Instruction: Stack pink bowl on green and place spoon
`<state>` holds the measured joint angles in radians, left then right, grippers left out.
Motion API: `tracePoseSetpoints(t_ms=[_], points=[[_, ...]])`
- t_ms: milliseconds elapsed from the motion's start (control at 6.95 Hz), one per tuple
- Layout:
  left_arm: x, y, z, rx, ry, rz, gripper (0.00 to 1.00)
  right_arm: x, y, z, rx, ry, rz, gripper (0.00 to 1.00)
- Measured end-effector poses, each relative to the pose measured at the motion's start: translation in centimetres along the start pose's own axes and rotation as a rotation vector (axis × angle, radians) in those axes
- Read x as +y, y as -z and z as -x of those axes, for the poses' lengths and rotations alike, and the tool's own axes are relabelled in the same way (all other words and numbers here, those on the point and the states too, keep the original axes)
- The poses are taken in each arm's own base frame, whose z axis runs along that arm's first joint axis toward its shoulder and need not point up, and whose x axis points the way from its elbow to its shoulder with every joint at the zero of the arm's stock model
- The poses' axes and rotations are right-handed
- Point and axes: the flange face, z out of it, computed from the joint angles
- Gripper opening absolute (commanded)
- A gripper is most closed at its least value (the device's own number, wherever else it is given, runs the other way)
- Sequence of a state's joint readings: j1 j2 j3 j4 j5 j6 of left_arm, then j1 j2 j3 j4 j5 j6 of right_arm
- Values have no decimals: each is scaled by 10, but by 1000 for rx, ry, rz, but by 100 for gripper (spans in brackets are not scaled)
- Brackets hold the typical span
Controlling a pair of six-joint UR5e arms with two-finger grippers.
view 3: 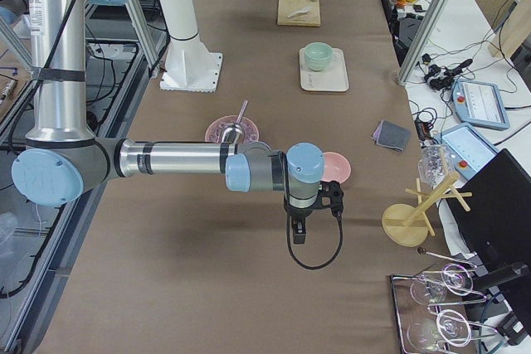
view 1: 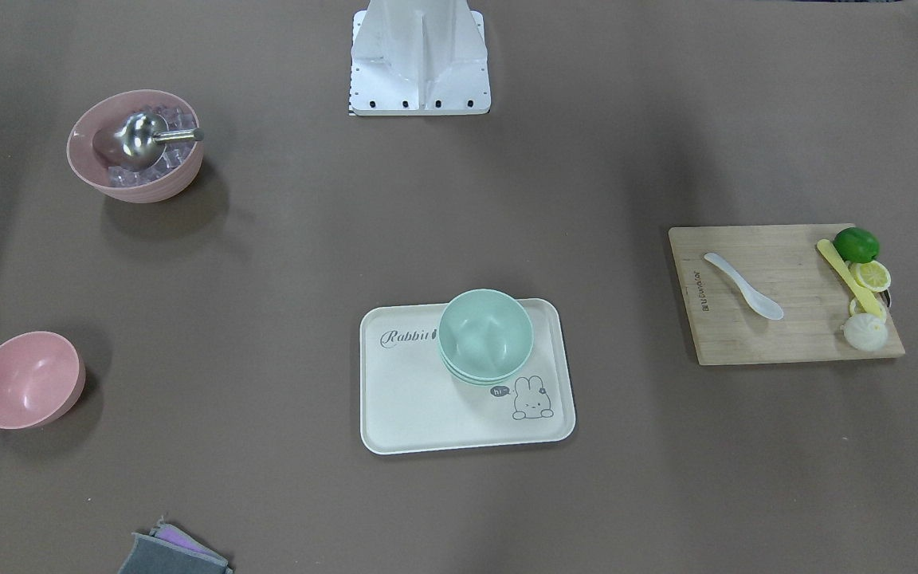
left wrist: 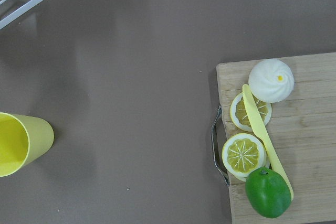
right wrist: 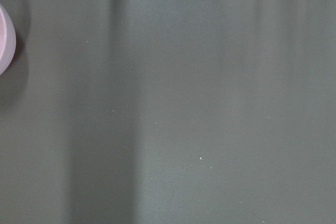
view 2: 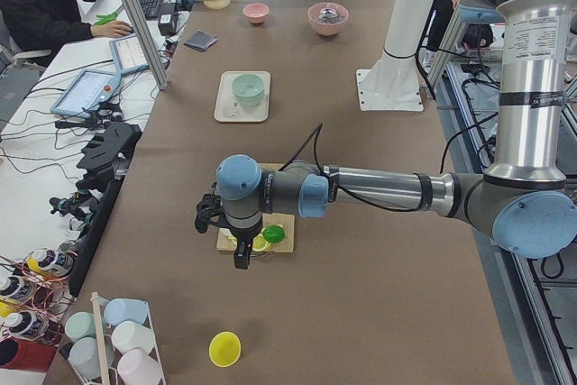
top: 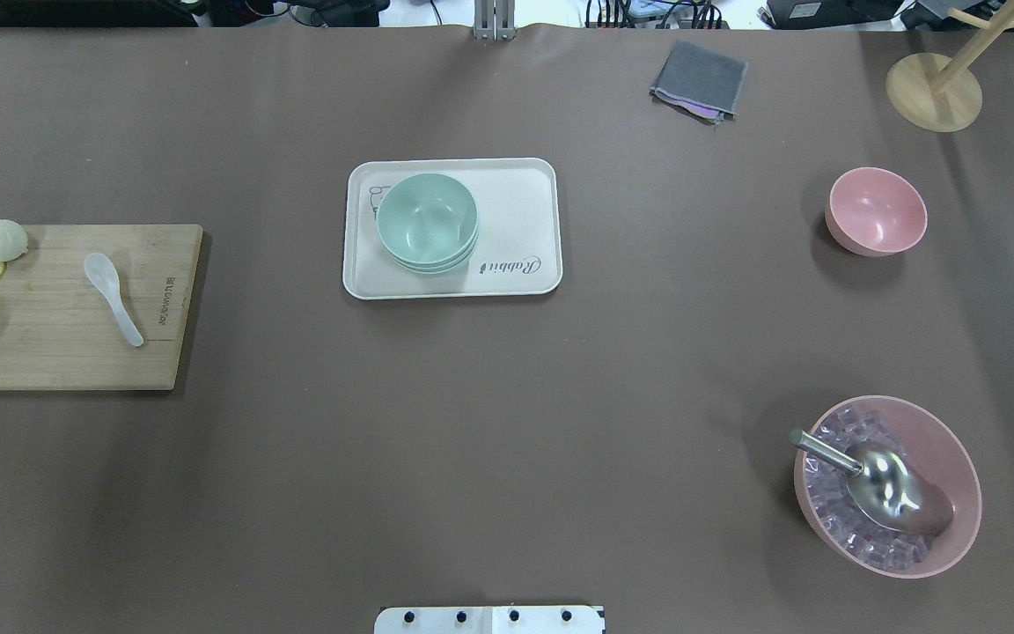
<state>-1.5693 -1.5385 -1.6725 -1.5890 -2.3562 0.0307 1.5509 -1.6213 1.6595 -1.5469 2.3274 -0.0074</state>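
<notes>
Both finger states unclear: right gripper (view 3: 297, 234) hangs near glossy round pink bowl (top: 877, 211), left gripper (view 2: 242, 257) near white plastic spoon (top: 113, 298), keeping reaches short.

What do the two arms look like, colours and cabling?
Both the left arm and right arm are silver tubes with pale blue joint caps. The left claw and right claw are black, with a black cable looping at each wrist.
</notes>
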Motion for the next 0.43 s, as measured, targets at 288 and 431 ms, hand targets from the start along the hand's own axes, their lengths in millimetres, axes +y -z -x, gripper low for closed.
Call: tracePoseSetpoints(t_ms=[288,431], points=[[-3,3,-4,7,-11,-8,98,0,1,2,-4,3,-3,100],[-6,6,-7,7,-19,-15,98,0,4,6,-16,10,-10,100]])
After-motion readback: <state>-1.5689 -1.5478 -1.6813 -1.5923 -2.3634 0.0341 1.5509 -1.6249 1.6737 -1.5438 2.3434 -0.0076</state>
